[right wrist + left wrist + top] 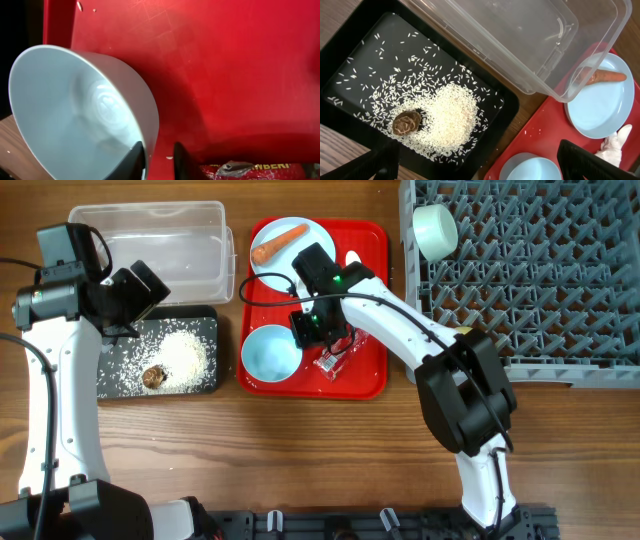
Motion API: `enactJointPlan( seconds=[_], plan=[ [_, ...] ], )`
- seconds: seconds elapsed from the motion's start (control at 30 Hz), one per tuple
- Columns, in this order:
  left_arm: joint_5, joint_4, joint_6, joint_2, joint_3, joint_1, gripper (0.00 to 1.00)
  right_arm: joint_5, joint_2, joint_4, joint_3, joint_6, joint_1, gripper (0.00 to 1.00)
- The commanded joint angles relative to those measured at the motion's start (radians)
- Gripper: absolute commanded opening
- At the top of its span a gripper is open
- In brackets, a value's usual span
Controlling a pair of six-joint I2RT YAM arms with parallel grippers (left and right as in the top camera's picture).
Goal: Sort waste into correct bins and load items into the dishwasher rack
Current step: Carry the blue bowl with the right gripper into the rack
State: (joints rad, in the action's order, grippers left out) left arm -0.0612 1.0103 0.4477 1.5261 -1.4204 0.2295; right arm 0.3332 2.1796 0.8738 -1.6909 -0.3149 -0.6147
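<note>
Bowl (270,352) sits at the near-left corner of the red tray (370,240), my right tool (159,159) parted astride its rim but not clamped — I'd close gently on the wall and lift straight, clear of the wrapper (332,362) — while the left tool (485,161) hangs released over the black tray (205,325).
</note>
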Motion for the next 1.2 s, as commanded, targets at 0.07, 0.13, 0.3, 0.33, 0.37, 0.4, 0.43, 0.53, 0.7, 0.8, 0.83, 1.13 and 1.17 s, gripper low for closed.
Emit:
enactJointPlan(
  seconds=[0.07,0.13,0.3,0.33,0.37,0.4,0.43,0.53,0.7,0.8,0.83,1.13,1.17],
  plan=[
    [-0.013,0.002,0.002,0.008,-0.005,0.002,1.00,0.010,0.027,0.003,-0.002,-0.029,-0.010,0.04],
    [-0.013,0.005,0.002,0.008,-0.005,0.002,1.00,0.010,0.024,0.003,-0.007,-0.029,-0.009,0.04],
    [-0.013,0.005,0.002,0.008,-0.005,0.002,1.00,-0.107,-0.136,0.004,-0.007,-0.028,0.034,0.04],
    [-0.013,0.005,0.002,0.008,-0.005,0.002,1.00,-0.147,-0.189,0.002,-0.007,-0.027,0.052,0.04],
    [-0.013,0.005,0.002,0.008,-0.005,0.002,1.00,-0.204,-0.253,-0.003,-0.007,-0.026,0.076,0.04],
    [-0.013,0.005,0.002,0.008,-0.005,0.002,1.00,-0.271,-0.312,-0.010,-0.007,-0.026,0.103,0.04],
    [-0.013,0.005,0.002,0.008,-0.005,0.002,1.00,-0.358,-0.373,-0.019,-0.007,-0.026,0.136,0.04],
    [-0.014,0.005,0.002,0.008,-0.005,0.002,1.00,-0.652,-0.487,-0.029,-0.007,-0.018,0.240,0.04],
    [-0.013,0.020,0.002,0.008,-0.005,0.002,1.00,-1.099,-0.515,0.117,-0.004,-0.057,0.327,0.04],
    [-0.013,0.019,0.002,0.008,-0.005,0.002,1.00,-1.311,-0.511,0.142,-0.003,-0.050,0.327,0.04],
    [-0.013,0.019,0.002,0.008,-0.005,0.002,1.00,-1.388,-0.509,0.142,-0.003,-0.044,0.327,0.04],
    [-0.013,0.020,0.002,0.008,-0.005,0.002,1.00,-1.349,-0.404,0.192,-0.002,0.141,0.326,0.04],
    [-0.013,0.023,0.002,0.008,-0.005,0.002,1.00,-1.333,-0.386,0.193,-0.002,0.167,0.326,0.04]
  ],
)
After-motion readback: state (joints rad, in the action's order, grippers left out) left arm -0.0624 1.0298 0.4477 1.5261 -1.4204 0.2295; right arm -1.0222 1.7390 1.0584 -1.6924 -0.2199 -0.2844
